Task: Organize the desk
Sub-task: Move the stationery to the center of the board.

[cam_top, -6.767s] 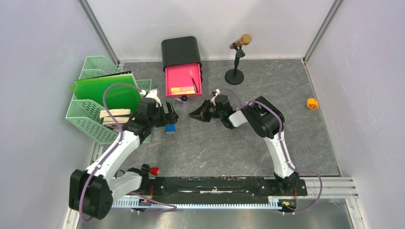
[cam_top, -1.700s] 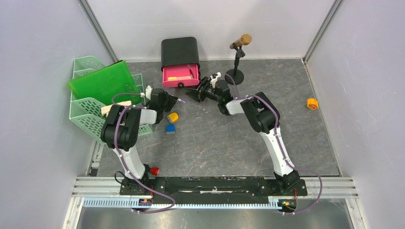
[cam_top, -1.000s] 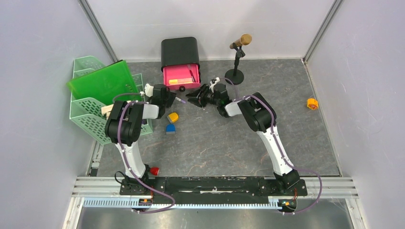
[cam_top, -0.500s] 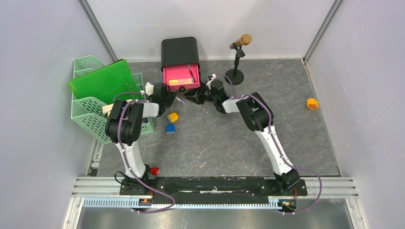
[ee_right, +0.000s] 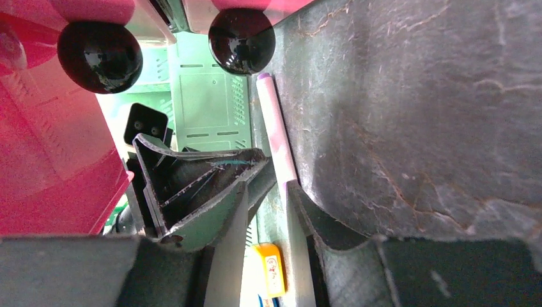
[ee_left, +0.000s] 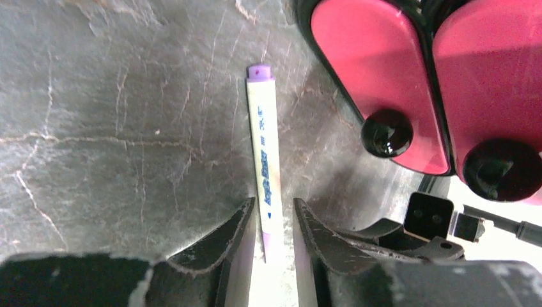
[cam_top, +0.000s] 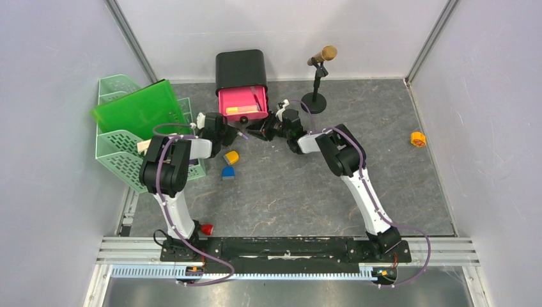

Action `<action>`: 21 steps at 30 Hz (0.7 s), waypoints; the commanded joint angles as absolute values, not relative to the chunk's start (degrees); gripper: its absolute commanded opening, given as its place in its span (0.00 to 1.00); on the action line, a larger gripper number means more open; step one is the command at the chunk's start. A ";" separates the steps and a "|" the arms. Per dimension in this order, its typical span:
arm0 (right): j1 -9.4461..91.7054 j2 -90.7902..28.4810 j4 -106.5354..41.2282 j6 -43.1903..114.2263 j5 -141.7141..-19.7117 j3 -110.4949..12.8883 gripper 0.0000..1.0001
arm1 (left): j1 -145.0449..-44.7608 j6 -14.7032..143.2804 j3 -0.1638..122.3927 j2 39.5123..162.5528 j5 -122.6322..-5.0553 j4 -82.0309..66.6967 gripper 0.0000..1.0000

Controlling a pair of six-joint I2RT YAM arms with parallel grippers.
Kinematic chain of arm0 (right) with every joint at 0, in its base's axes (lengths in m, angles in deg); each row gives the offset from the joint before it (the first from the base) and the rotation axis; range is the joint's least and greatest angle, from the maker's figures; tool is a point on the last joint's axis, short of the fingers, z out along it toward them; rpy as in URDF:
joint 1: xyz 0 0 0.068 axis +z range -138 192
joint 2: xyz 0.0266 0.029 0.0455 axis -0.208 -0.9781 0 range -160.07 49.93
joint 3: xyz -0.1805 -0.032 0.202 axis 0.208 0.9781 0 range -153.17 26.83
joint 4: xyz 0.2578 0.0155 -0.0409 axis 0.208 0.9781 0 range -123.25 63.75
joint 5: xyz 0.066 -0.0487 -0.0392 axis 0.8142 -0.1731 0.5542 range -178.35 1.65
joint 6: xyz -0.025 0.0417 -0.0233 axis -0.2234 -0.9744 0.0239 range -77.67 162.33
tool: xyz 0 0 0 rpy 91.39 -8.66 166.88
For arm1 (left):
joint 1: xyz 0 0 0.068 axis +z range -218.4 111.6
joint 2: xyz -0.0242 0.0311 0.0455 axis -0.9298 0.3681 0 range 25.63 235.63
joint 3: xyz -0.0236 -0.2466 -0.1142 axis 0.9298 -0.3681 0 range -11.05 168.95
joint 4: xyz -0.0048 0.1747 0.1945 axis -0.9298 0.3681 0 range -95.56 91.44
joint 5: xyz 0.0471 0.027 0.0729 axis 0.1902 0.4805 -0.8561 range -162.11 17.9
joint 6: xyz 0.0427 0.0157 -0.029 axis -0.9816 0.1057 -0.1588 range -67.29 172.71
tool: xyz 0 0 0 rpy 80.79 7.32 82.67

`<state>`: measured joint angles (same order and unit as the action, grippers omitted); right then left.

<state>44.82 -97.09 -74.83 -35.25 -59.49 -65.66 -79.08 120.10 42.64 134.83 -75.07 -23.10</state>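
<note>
**A:** Where do things stand?

**B:** The left pincer (ee_left: 271, 211) is partly open around the tail of the white pen with the purple cap (ee_left: 263, 141). The pen is at eleven o'clock from the middle of the large dark-grey marbled surface (cam_top: 287, 192). It rests on the surface.

**A:** And the right pincer (ee_right: 268, 188)?

**B:** It is released, its jaws narrowly apart and holding nothing. It faces the cap from three o'clock.

**A:** Where should the pen go?

**B:** I judge it belongs in the open pink drawer with the round black knob (cam_top: 243, 105), just beside the pen at twelve o'clock.

**A:** How should it be done?

**B:** The grip would sit at the very tail, so the pen may swing. Lift it level and clear the drawer's front and knob. Release it only once it is over the tray. The right pincer should either steady the cap end or stay clear.
</note>
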 commanded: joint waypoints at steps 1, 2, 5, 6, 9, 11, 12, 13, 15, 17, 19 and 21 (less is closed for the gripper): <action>49.42 -97.68 -72.82 -37.53 -53.66 -63.32 0.34 | -78.07 119.31 40.10 135.04 -67.71 -17.87 0.34; 49.54 -97.58 -72.68 -37.68 -53.03 -63.34 0.33 | -78.14 119.26 39.56 134.90 -67.72 -17.87 0.34; 50.12 -97.13 -70.71 -37.00 -51.49 -63.46 0.32 | -78.42 118.60 38.57 134.60 -67.41 -17.95 0.34; 50.41 -96.99 -69.67 -36.20 -51.10 -63.67 0.32 | -78.52 118.13 38.52 134.69 -67.27 -17.93 0.34; 51.10 -96.35 -67.53 -34.65 -50.06 -62.81 0.30 | -78.68 117.82 38.26 134.77 -66.49 -17.96 0.31; 51.49 -95.90 -67.90 -34.63 -49.69 -61.51 0.29 | -78.84 117.59 38.23 134.78 -66.31 -17.87 0.31; 51.63 -95.74 -68.34 -34.74 -49.40 -61.02 0.28 | -78.86 117.43 38.25 134.77 -66.29 -17.78 0.31; 51.79 -95.71 -68.58 -34.77 -49.08 -60.67 0.28 | -78.95 117.10 38.27 134.74 -66.13 -17.70 0.31; 52.25 -95.47 -69.62 -35.23 -48.56 -60.20 0.27 | -79.03 116.75 38.32 134.87 -65.71 -17.52 0.32; 52.60 -95.23 -70.68 -35.76 -48.37 -59.88 0.26 | -79.21 116.37 38.34 134.89 -65.03 -17.43 0.30; 52.87 -95.03 -72.32 -36.83 -48.28 -59.36 0.26 | -79.45 116.27 38.26 134.80 -64.26 -17.34 0.27; 52.96 -94.33 -73.84 -37.57 -48.32 -58.39 0.26 | -79.81 115.87 38.08 134.40 -63.87 -16.94 0.27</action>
<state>48.45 -94.95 -75.01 -35.80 -52.10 -61.24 -79.69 119.06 39.82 133.44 -68.66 -23.26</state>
